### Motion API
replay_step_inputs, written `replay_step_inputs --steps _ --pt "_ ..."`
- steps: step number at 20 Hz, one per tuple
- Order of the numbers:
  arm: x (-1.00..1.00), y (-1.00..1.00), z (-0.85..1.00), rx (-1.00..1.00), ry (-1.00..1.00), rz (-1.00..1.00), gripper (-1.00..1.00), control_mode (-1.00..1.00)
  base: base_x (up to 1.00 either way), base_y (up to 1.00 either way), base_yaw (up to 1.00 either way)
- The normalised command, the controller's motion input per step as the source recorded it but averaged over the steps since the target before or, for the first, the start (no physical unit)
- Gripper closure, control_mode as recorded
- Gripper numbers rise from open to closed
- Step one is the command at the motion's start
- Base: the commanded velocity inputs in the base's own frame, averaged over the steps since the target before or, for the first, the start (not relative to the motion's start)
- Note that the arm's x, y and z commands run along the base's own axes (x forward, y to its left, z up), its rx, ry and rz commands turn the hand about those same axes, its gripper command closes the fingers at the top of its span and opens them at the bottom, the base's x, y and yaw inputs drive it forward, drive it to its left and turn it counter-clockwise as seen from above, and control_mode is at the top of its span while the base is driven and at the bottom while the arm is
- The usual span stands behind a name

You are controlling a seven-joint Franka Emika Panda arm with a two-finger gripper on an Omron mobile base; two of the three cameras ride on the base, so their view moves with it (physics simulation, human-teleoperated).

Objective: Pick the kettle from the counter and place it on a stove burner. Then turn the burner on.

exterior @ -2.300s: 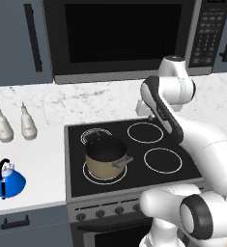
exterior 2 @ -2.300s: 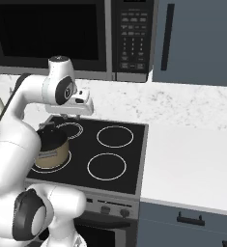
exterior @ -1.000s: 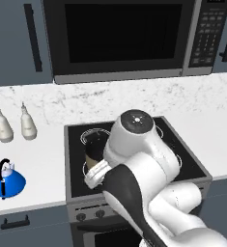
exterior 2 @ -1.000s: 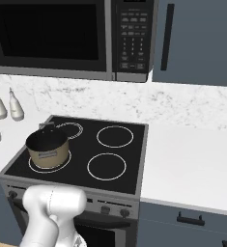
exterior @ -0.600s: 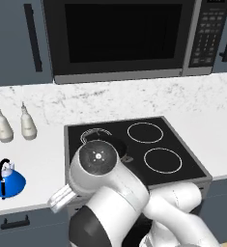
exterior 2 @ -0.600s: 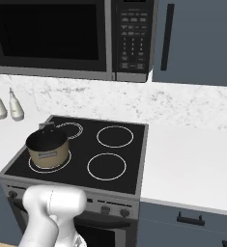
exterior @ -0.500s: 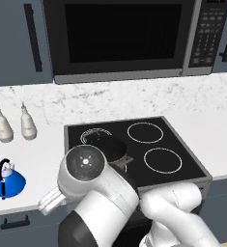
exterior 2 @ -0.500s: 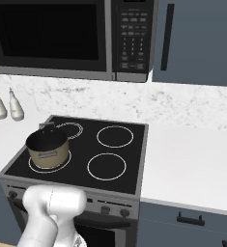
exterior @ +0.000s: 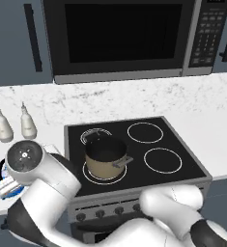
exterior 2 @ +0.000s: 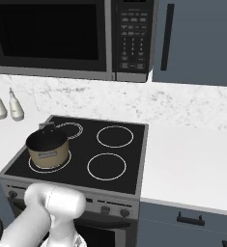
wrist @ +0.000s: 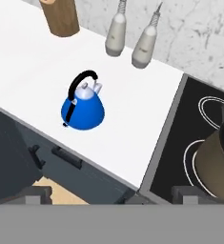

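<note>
The blue kettle [wrist: 83, 110] stands upright on the white counter [wrist: 132, 124], its black handle arched over the pale lid knob. My gripper [wrist: 111, 196] hangs above and in front of it, open, with the two fingertips [wrist: 35, 193] far apart and nothing between them. In the left base view my arm's round joint [exterior: 24, 155] covers most of the kettle; a blue sliver [exterior: 1, 189] shows beside it. Two single-ring burners [exterior: 145, 132] [exterior: 163, 160] lie bare on the black cooktop, seen also from the right [exterior 2: 115, 136] [exterior 2: 106, 166].
A tan pot [exterior: 105, 157] [exterior 2: 48, 147] [wrist: 218, 162] sits on the front left burner, with the burner of concentric rings [exterior: 96, 135] behind it. Two pale bottles [wrist: 117, 35] [wrist: 146, 45] and a wooden cylinder [wrist: 61, 16] stand behind the kettle. Cabinet fronts with dark handles [wrist: 66, 157] lie below the counter edge.
My arm has swung from over the cooktop down to the left, and its round joint now hangs over the counter by the kettle. Kettle and pot have not moved.
</note>
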Motion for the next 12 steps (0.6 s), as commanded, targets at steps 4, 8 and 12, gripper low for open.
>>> replay_step_inputs --steps 4,8,12 --pt "1.00 0.65 -0.15 0.00 0.01 -0.18 -1.00 -1.00 0.00 0.00 0.00" --pt "0.71 0.27 -0.16 0.00 0.07 -0.10 -1.00 -1.00 0.00 0.00 0.00" --pt "0.11 0.00 -0.08 0.00 0.04 0.00 -1.00 -1.00 0.00 0.00 0.00"
